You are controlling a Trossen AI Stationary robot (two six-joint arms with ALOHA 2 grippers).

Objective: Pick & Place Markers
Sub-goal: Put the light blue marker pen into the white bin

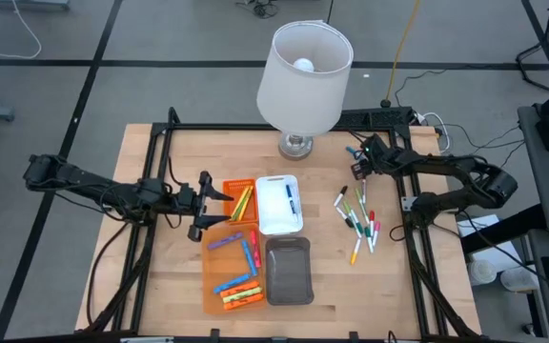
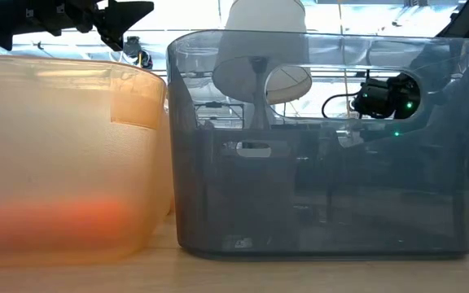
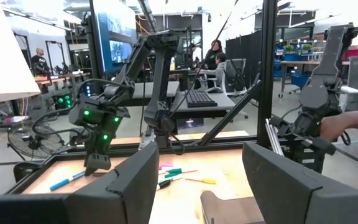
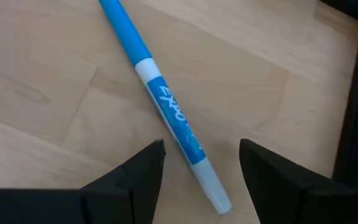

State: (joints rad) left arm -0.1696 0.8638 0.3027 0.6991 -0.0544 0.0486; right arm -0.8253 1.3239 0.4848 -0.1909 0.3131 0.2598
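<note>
Right end effector (image 4: 201,171), fingers apart, hovers directly above blue marker (image 4: 166,112) lying flat on desk (image 4: 36,93); marker looks light, rigid, slick-barrelled, likely to roll — pinch mid-barrel.

A white lamp (image 1: 303,76) stands behind orange (image 1: 219,286), white (image 1: 276,227) and grey trays (image 1: 289,276)

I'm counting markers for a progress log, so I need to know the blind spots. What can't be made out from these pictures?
- High view: the markers in the orange tray overlap and are too small to count.
- High view: the lamp shade hides the table behind it.
- Low view: the grey tray and orange tray block the whole tabletop.
- Right wrist view: the blue marker is cut off by the edge.
</note>
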